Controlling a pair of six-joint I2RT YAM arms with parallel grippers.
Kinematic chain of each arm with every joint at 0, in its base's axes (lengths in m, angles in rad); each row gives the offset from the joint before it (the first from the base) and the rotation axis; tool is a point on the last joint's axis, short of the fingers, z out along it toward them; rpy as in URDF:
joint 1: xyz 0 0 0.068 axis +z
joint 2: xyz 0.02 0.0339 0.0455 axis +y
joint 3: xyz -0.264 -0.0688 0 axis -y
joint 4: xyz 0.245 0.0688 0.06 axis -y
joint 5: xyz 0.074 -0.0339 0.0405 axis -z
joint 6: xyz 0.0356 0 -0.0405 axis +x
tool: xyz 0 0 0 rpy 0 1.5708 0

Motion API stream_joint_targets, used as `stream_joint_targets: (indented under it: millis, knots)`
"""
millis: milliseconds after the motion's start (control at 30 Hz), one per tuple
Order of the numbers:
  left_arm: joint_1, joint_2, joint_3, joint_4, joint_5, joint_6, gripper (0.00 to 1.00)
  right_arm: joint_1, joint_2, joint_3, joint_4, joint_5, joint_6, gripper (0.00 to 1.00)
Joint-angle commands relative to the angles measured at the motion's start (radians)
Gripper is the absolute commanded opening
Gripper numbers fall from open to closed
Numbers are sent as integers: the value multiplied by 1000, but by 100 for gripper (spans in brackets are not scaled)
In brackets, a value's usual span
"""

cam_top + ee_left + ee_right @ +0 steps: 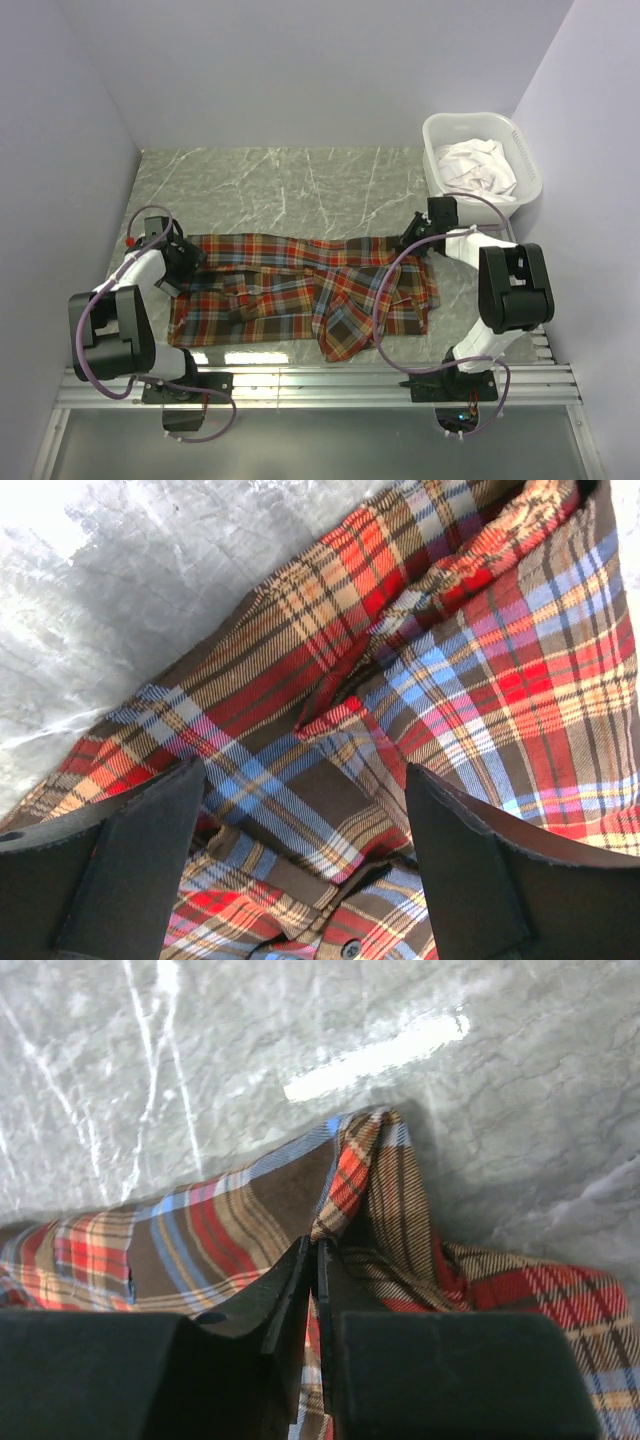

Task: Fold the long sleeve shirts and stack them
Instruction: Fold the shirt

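Observation:
A red, orange, blue and brown plaid long sleeve shirt (300, 290) lies spread across the near half of the marble table (290, 190). My left gripper (178, 262) stands open over the shirt's left end; in the left wrist view its two fingers (140, 850) straddle the plaid cloth (400, 700) near a button (350, 947), touching nothing visibly. At the shirt's upper right edge my right gripper (418, 240) is shut on a raised fold of the shirt (360, 1175), pinched between its fingertips (312, 1250).
A white laundry basket (440, 135) holding white cloth (478, 165) stands at the back right, just behind the right arm. Pale walls close in the table on the left, right and back. A metal rail (320, 385) runs along the near edge.

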Motion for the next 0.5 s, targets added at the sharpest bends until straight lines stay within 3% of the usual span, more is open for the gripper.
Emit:
stream_joint_targets:
  millis: [0,100,467]
  knots:
    - [11,12,-19,60,46,-49,88,-9,25,50,13,19,-11,12]
    - [24,20,-35,72,55,-61,88,-12,25,62,13,30,-16,0]
    - [67,42,-53,73,69,-65,88,-24,53,171,8,62,-46,0]
